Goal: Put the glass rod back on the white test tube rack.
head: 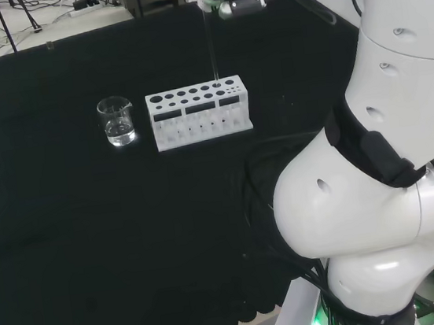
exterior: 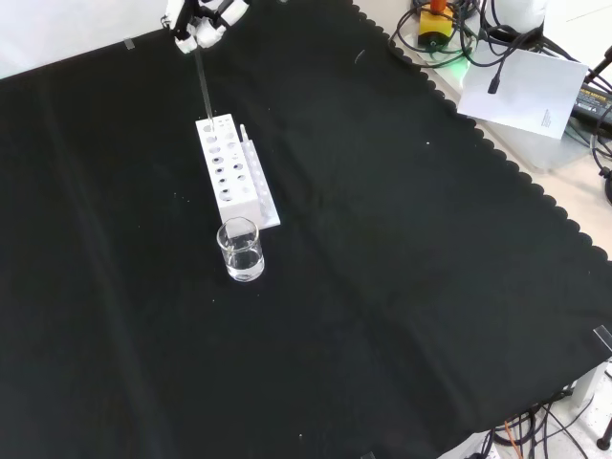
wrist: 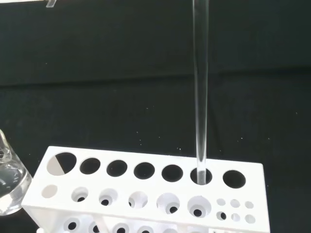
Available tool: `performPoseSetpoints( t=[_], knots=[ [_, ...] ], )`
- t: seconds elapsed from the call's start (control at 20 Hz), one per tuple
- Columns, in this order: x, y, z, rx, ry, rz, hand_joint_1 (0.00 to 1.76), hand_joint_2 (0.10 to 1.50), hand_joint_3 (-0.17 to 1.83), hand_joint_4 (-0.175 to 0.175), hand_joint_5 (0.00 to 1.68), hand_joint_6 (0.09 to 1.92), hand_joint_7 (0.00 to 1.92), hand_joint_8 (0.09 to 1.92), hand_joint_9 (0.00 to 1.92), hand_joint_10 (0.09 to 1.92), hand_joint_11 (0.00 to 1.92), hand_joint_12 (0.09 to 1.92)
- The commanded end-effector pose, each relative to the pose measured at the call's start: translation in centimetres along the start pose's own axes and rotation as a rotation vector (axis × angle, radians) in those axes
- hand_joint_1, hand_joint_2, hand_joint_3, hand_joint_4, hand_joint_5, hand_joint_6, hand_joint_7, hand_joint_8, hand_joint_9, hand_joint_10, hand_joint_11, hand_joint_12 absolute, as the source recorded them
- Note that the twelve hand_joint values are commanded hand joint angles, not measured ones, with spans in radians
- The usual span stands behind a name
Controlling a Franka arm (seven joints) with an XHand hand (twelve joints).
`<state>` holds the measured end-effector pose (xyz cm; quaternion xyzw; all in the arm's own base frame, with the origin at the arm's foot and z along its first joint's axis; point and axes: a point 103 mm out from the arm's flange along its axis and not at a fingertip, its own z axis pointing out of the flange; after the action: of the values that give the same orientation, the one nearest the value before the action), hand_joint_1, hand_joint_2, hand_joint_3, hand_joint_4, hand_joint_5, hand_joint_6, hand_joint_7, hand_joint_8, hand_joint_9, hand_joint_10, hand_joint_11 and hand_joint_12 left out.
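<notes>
Your hand (exterior: 199, 26) hangs above the far end of the white test tube rack (exterior: 232, 172), fingers curled to pinch the top of the glass rod (exterior: 203, 86). The rod hangs upright below it, its lower tip just entering a large hole in the rack's back row, second from the end away from the beaker (head: 117, 122). This looks like the insertion step; next, lower straight down, then release.

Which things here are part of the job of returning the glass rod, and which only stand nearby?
Part of the job:
- glass rod, upright, its tip at a rack hole
- white test tube rack
- hand, holding the rod's top

Only standing nearby:
- glass beaker beside the rack
- black cloth
</notes>
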<state>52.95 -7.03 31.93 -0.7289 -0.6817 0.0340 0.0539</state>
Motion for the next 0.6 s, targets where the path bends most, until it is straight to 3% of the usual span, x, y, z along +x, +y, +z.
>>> performPoseSetpoints(
  t=[0.05, 0.35, 0.6],
  knots=[
    [-0.3, -0.2, 0.6, 0.004, 0.007, 0.000, 1.37, 1.19, 0.00, -0.175, 0.73, 0.92, 0.77, 1.36, 0.92, 1.44, 1.55, 0.76],
    [0.2, 0.4, 4.5, 0.060, 0.014, -0.004, 1.37, 1.19, 0.00, -0.175, 0.73, 0.92, 0.77, 1.36, 0.92, 1.44, 1.55, 0.76],
    [0.4, 1.2, 5.6, 0.068, 0.016, -0.008, 1.37, 1.19, 0.00, -0.175, 0.73, 0.92, 0.77, 1.36, 0.92, 1.44, 1.55, 0.76]
  ],
)
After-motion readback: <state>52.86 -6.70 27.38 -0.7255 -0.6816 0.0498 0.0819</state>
